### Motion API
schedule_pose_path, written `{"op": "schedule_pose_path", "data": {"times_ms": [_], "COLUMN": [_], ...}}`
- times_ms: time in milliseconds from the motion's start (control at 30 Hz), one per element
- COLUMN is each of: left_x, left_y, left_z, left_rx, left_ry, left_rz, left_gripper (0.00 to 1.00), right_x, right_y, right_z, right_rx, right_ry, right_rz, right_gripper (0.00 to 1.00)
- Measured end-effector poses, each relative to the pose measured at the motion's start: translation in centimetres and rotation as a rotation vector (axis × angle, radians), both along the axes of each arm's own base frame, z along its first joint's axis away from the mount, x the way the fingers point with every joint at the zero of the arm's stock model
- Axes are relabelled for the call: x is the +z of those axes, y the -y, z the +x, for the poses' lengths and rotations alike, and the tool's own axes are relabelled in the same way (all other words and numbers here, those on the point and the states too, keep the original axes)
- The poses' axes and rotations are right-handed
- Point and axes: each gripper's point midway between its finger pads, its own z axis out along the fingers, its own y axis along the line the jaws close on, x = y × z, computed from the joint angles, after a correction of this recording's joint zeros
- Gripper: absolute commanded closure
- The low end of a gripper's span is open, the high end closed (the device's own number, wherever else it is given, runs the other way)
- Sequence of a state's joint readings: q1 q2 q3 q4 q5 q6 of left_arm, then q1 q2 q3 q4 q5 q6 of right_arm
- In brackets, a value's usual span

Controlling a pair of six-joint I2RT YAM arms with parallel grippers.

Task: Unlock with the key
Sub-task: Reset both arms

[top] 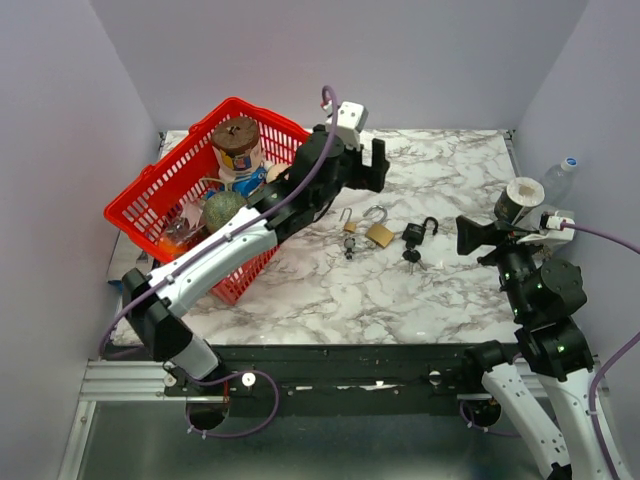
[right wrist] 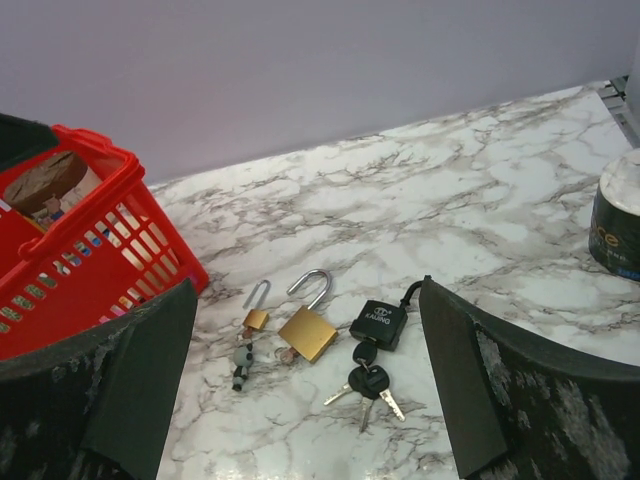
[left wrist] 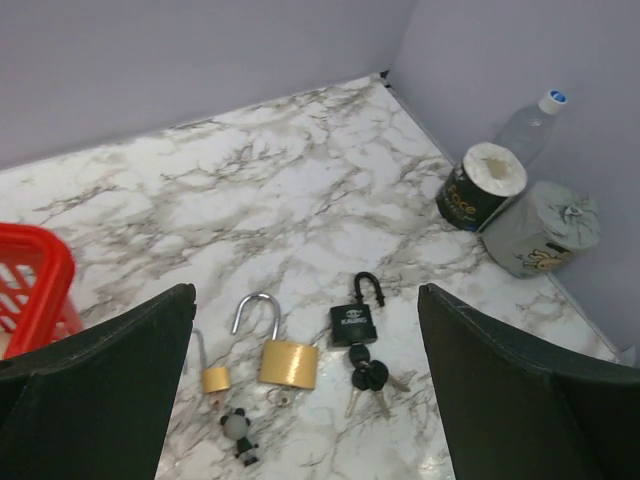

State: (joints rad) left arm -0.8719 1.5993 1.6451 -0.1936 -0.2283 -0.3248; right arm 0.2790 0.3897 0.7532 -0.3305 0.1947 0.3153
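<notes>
Marble surface (top: 450,165) with 3 open-shackled padlocks (left wrist: 288,362): left end effector (left wrist: 305,292) and right end effector (right wrist: 307,287), both spread empty, should probably lift clear of keys (left wrist: 370,378).

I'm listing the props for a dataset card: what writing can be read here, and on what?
"KAUING", small, spelling unsure: white print on the black padlock.
"Face", first letter unsure: black wrapper of the paper roll.
Label on the can: blurred, unreadable.
Yellow print on the grey pack: too small to read.
</notes>
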Motion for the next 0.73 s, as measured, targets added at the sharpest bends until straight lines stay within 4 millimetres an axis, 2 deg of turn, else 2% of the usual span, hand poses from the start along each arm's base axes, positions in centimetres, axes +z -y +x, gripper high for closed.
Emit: {"op": "schedule_pose_path", "data": {"times_ms": [33,100,267,333,467,600,733], "left_x": [-0.1,-1.5,-5.2,-6.0,-5.2,-3.8,-3.9], "left_y": [-1.3,-3.3,-7.1,-8.3,-9.9,-10.4,-10.5], "left_z": [0.0,-0.8,-4.0,-4.9,-5.7,-5.9,-5.9], "left_rx": [0.017,0.038,0.046,0.054,0.077,0.088,0.089], "left_ry": [-0.002,-0.024,-0.045,-0.045,-0.008,0.028,0.033], "left_rz": [0.009,0.044,0.103,0.111,0.087,0.05,0.045], "left_gripper": [0.01,0.01,0.01,0.01,0.01,0.01,0.01], "right_x": [0.0,-0.1,-0.4,-0.5,-0.8,-0.7,-0.8], "right_y": [0.0,0.1,0.2,0.3,0.4,0.5,0.7], "right_z": [0.0,0.0,0.0,0.0,0.1,0.1,0.1], "right_rx": [-0.001,-0.003,-0.012,-0.016,-0.021,-0.028,-0.037], "right_ry": [0.0,-0.002,-0.002,-0.004,-0.007,-0.005,-0.003], "right_rz": [-0.002,-0.003,-0.004,-0.004,-0.005,-0.011,-0.027], "right_gripper": [0.0,0.0,0.0,0.0,0.0,0.0,0.0]}}
